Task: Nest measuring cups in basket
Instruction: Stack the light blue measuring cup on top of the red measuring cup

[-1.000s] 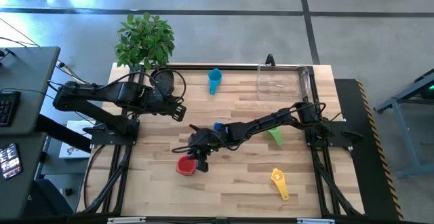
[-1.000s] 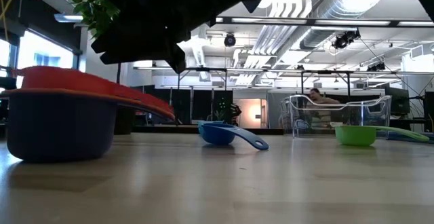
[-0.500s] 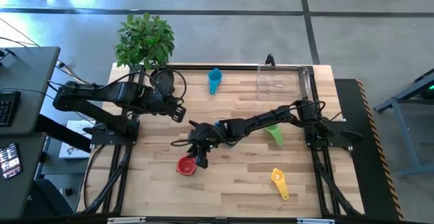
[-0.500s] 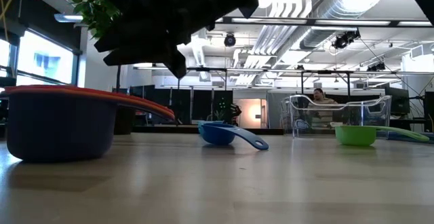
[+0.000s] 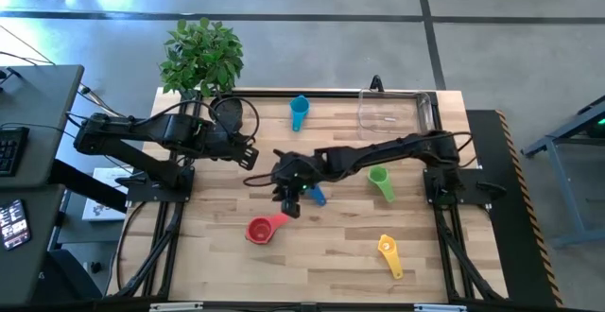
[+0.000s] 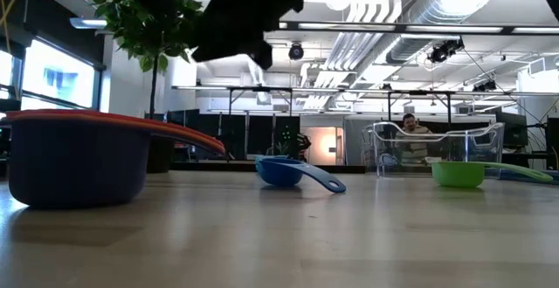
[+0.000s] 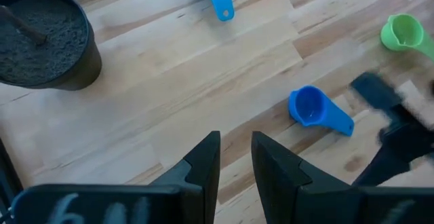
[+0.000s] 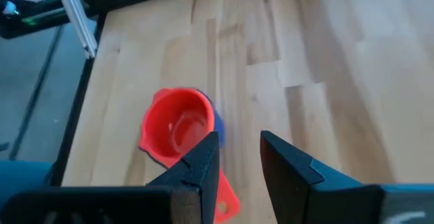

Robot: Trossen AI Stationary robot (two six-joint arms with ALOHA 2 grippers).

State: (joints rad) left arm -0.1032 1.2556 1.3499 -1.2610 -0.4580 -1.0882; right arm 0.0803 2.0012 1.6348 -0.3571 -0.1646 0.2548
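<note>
- Right gripper over table centre, between blue cup and red cup; fingers a little apart, pinching nothing.
- Red cup sits nested on a purple cup, clear of the gripper.
- Left gripper parked near the black plant pot; fingers slightly spread, empty.
- Basket at far right corner, clear-walled, apparently holding no cups.
- Teal cup along far edge; green cup mid-right; yellow cup near front edge.
- Likely step: lifting the right arm away toward the far edge.
- Judgement: nesting barely begun; nothing yet in the basket.
</note>
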